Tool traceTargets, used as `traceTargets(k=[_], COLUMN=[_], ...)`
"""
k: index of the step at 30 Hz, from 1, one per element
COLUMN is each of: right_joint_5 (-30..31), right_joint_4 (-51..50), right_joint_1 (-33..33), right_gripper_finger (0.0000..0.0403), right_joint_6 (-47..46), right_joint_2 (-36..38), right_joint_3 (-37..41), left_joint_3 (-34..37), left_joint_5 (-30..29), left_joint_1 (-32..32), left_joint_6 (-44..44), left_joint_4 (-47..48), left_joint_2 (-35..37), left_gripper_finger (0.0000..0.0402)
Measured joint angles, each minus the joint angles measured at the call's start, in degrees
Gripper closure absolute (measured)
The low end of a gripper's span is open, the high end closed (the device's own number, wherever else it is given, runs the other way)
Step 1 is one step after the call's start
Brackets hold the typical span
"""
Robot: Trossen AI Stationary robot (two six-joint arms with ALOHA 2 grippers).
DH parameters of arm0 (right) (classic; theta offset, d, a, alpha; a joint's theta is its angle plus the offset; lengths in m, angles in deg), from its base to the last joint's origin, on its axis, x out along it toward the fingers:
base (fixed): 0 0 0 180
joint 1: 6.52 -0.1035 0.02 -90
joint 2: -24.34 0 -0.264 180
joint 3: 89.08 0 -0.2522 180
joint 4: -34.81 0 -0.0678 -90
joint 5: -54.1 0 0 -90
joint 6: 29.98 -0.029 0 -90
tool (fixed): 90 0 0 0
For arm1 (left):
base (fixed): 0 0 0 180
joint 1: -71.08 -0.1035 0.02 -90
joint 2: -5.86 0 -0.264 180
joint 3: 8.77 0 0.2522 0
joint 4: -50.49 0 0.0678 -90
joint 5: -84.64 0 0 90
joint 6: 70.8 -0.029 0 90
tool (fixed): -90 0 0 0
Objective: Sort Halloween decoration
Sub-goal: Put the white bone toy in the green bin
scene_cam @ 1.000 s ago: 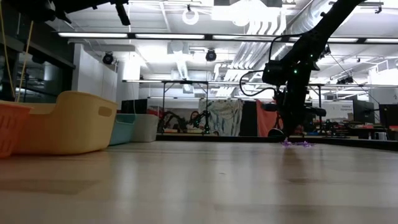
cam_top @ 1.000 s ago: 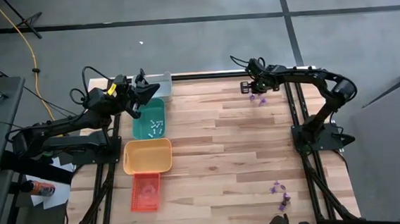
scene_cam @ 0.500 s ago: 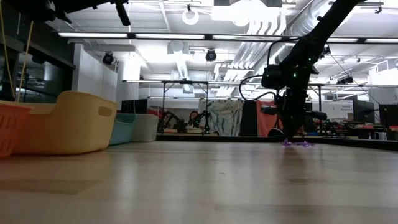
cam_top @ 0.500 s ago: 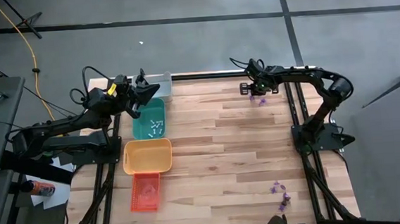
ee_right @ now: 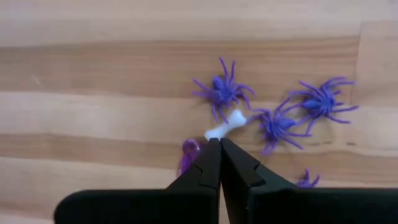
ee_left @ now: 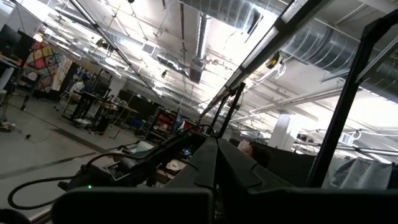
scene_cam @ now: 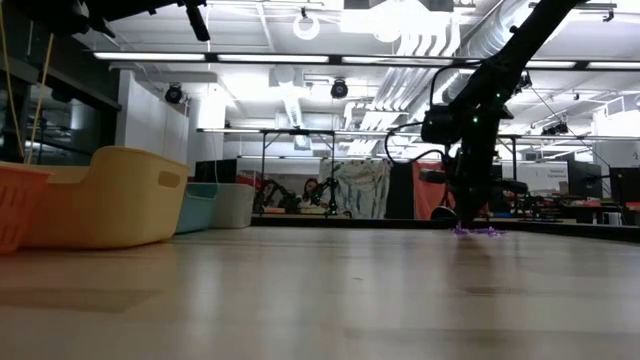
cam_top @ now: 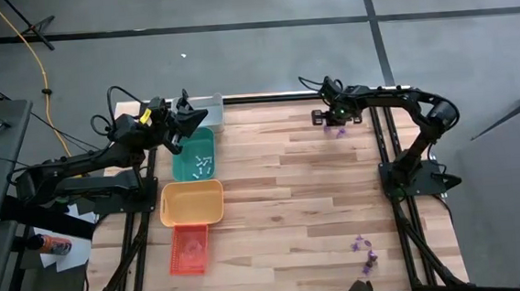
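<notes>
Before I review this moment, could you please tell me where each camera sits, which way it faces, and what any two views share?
High view: overhead, straight down on the wooden table, both arms, four trays.
Low view: table-top height, level across; right arm descending to purple spiders.
Left wrist view: on the left arm, facing the room and ceiling; left claw shut.
Right wrist view: on the right arm, facing down; right claw shut beside a white bone among spiders.
Shared: high, low and right wrist views show that spider cluster.

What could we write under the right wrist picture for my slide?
The right gripper, fingers together, points at a small white bone among purple toy spiders on the wooden table.
</notes>
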Motion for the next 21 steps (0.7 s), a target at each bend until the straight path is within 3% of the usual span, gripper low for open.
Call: traceTargets(k=[11, 21], right_joint_5=[-6.7, -2.6], right_joint_4=[-4.2, 0.3], right_joint_1=[0.0, 2.8], right_gripper_finger=[0.0403, 0.0403], right_joint_6=[2.4, 0.5], right_joint_2=[0.4, 5.0], right_joint_3=[0.0, -0.1], left_joint_3=[0.0, 0.0], left_joint_5=[0.0, 0.0], left_joint_1=[0.0, 0.0], left_joint_6=[0.0, 0.1], left_joint_4=[0.0, 0.0], left_joint_2=[0.0, 0.0], left_gripper_finger=[0.0401, 0.0402])
